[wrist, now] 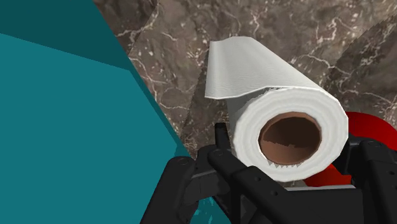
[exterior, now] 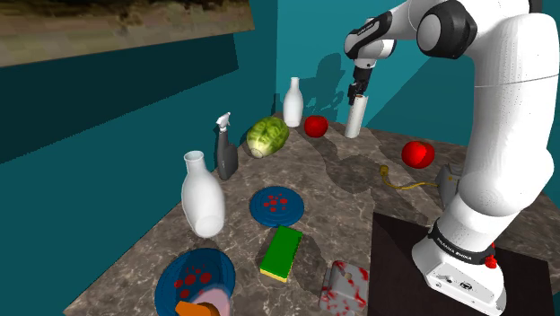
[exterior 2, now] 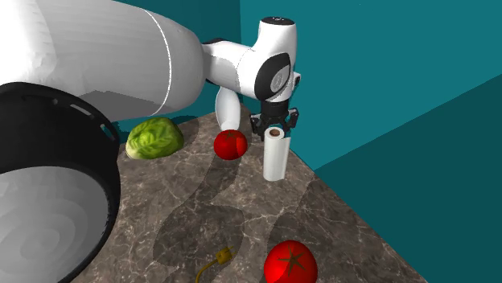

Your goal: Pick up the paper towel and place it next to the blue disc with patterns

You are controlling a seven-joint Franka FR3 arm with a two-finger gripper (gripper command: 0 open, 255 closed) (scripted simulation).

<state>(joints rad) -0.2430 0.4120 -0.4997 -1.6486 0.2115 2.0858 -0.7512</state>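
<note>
tomato (wrist: 375, 130) half hidden behind paper towel roll (wrist: 280, 121), blue plate (exterior: 220, 269) cut by bottom edge

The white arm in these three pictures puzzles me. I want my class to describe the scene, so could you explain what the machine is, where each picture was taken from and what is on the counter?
It is a white robot arm on a box stand, ending in a black two-finger gripper. The shoulder view looks down over the marble countertop from beside the stand. The second exterior view looks from close by the arm. The wrist view comes from a camera on the hand, looking along the gripper. On the countertop stand a paper towel roll, two tomatoes, a lettuce, a spray bottle, two white bottles, a blue patterned disc and a green sponge. Nothing is held yet: the open gripper straddles the upright roll's top.
</note>
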